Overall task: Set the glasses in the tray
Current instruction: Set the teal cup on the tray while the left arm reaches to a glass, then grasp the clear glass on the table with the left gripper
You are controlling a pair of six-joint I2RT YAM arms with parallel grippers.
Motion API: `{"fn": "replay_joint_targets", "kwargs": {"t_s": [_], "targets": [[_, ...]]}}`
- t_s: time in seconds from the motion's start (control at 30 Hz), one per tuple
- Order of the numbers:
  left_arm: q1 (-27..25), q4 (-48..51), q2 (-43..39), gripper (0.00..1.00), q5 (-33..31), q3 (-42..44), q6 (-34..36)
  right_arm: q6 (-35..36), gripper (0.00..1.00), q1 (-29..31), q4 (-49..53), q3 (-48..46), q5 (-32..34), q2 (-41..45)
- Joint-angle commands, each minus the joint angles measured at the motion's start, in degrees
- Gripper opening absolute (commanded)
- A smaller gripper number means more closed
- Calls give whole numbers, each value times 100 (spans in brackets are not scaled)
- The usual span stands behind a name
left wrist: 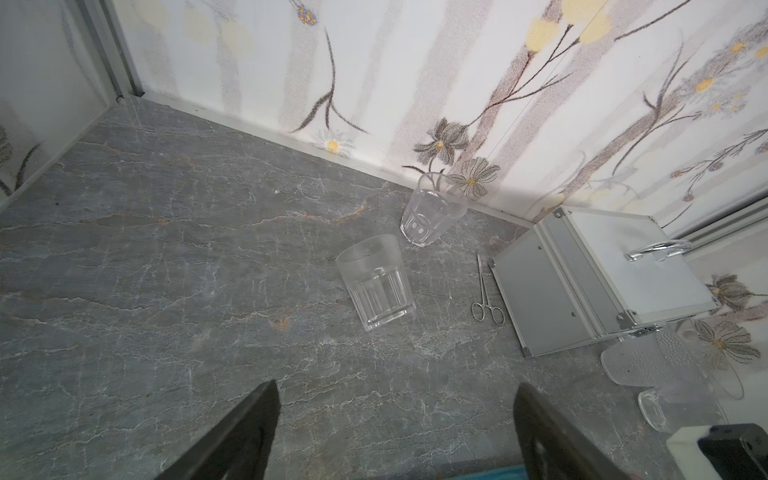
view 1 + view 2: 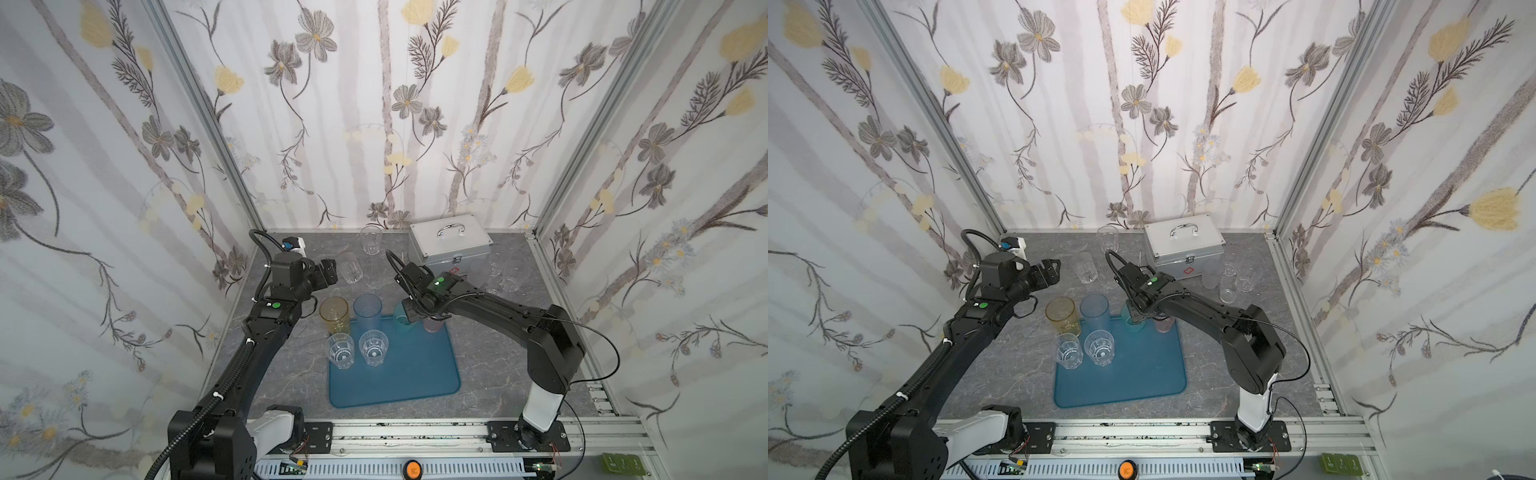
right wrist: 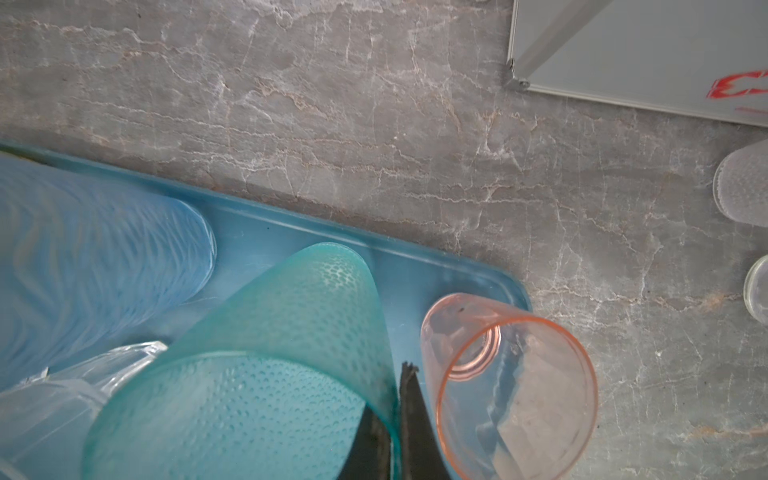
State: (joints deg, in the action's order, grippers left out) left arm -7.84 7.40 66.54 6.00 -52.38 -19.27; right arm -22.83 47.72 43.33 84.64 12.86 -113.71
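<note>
Mostly hidden from above, pinching teal glass (image 3: pixel 291 332) by the rim: right gripper (image 3: pixel 390 399). Spread wide, empty: left gripper (image 1: pixel 395 388). In tray (image 2: pixel 415 382) alongside: blue glass (image 2: pixel 367 309), pink glass (image 2: pixel 432 326), two clear glasses (image 2: pixel 340 351).

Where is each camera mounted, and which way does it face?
Top views: side-by-side pair high above the front rail, looking down and back over the whole table; left arm and right arm show.
Left wrist: on that arm, facing the back wall past the nearest clear glass and the silver case; open left gripper shows.
Right wrist: on that arm, looking down at the tray corner, teal glass, pink glass; right gripper shows, shut on the teal glass.
Shared: all four show the silver case.
</note>
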Motion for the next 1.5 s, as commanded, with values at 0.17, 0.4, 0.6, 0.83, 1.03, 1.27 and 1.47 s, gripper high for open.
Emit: {"fn": "replay_joint_targets", "kwargs": {"t_s": [0.17, 0.4, 0.6, 0.83, 1.03, 1.27, 1.47], "targets": [[1, 13, 315, 87, -144, -275, 176, 236, 18, 26, 215, 331, -9, -211], [335, 183, 1286, 77, 331, -925, 351, 314, 43, -8, 573, 864, -153, 33], [830, 192, 2652, 65, 1650, -1872, -104, 314, 47, -278, 677, 1273, 102, 202], [854, 192, 4354, 73, 2629, -3174, 344, 288, 48, -343, 591, 1292, 367, 104], [897, 201, 5372, 73, 3090, -3921, 962, 297, 48, -342, 504, 1217, 263, 88], [940, 277, 6000, 71, 3832, -4501, 1187, 367, 48, -349, 445, 1125, 238, 32], [939, 656, 6386, 64, 3871, -4780, 1394, 376, 48, -365, 382, 1149, 202, 21]]}}
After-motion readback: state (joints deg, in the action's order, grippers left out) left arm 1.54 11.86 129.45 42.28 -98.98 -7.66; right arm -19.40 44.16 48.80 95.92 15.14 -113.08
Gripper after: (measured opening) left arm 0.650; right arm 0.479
